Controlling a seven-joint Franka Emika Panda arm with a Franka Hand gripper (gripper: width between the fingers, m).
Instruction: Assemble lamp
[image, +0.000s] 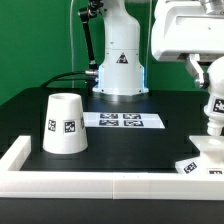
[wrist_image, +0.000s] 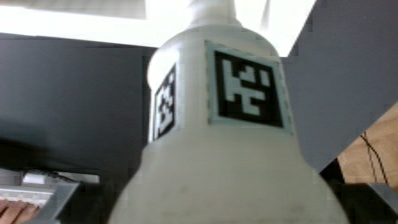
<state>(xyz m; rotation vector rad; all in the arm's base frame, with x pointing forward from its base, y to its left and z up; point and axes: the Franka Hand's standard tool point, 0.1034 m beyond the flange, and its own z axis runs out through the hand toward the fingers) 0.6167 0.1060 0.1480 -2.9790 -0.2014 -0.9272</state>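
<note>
Exterior view: shade (image: 65, 125) stands wide-end down near the counter's front edge. Bulb (image: 213, 106) is held in the gripper (image: 207, 78) at the edge on the exterior view's right.

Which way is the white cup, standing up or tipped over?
Standing up. The shade sits on its wide end on the black table, narrow end on top.

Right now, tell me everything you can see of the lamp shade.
The shade is a white, matte, plastic-looking tapered cup, standing wide end down on the black table, at the exterior view's left. Three square black-and-white tags sit low on its side. Only the table touches it; the marker board lies apart.
</note>
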